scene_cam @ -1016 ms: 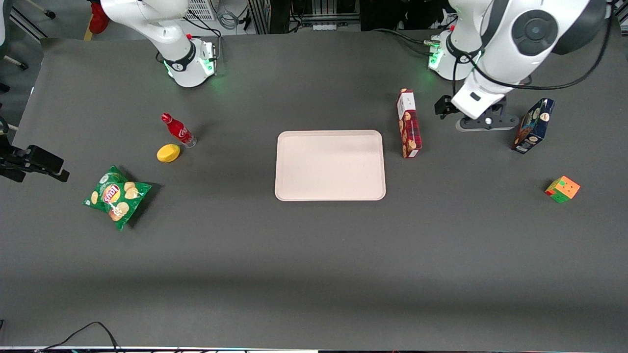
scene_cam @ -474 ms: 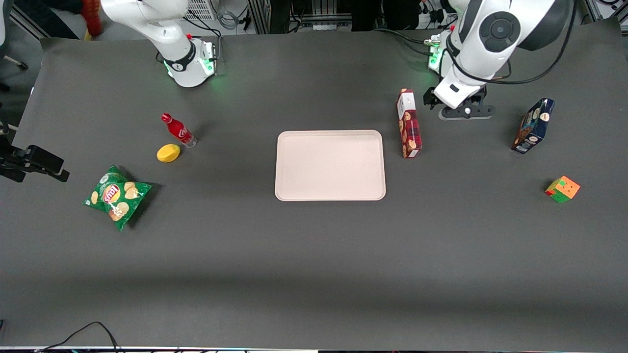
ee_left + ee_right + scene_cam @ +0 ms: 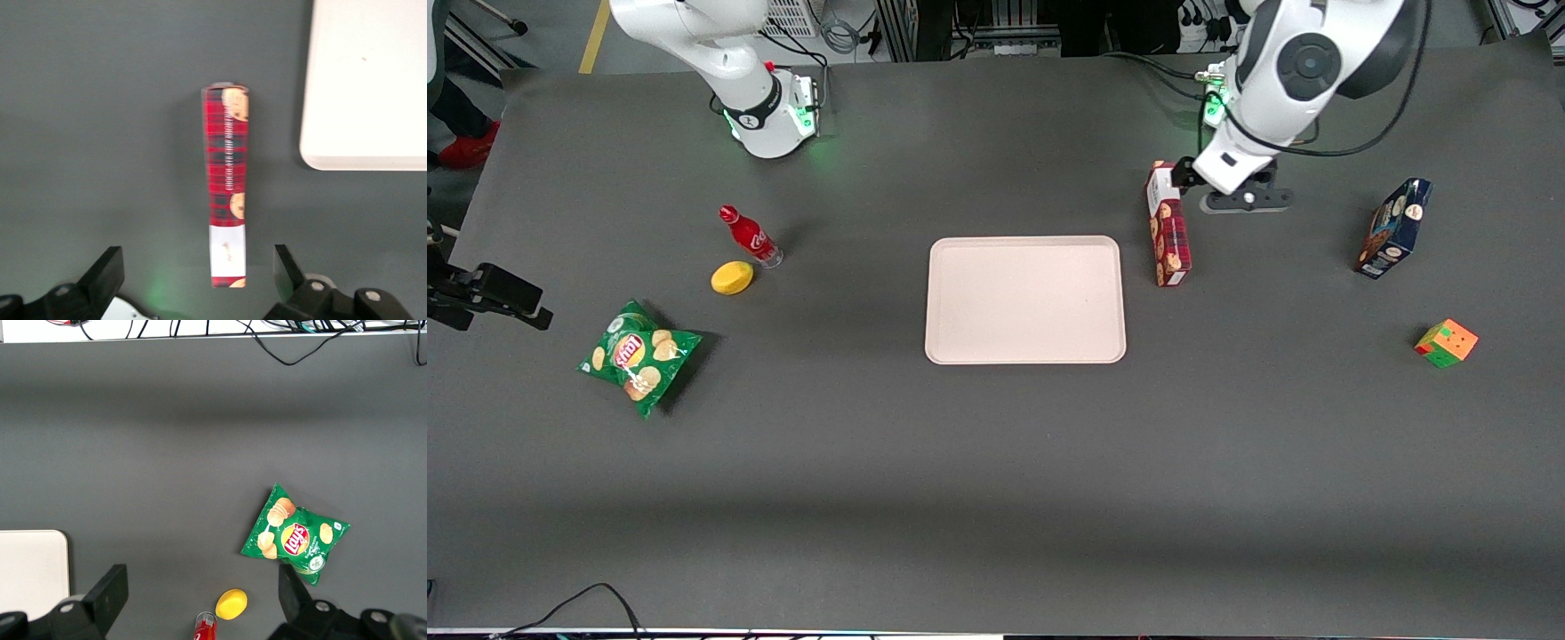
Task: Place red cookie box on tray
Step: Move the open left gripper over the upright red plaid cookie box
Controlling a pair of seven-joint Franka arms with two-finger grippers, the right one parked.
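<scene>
The red cookie box stands on its long edge on the dark table, right beside the short side of the cream tray and apart from it. My left gripper hangs above the table beside the end of the box that is farther from the front camera, on the side away from the tray. In the left wrist view the gripper is open with nothing in it. The white end of the red cookie box shows between its dark fingers, well below them. A corner of the tray lies alongside.
A dark blue cookie box and a coloured cube lie toward the working arm's end. A red bottle, a yellow lemon and a green chips bag lie toward the parked arm's end.
My left gripper has travelled from beside the dark blue box toward the red cookie box and a little farther from the front camera. The objects have not moved.
</scene>
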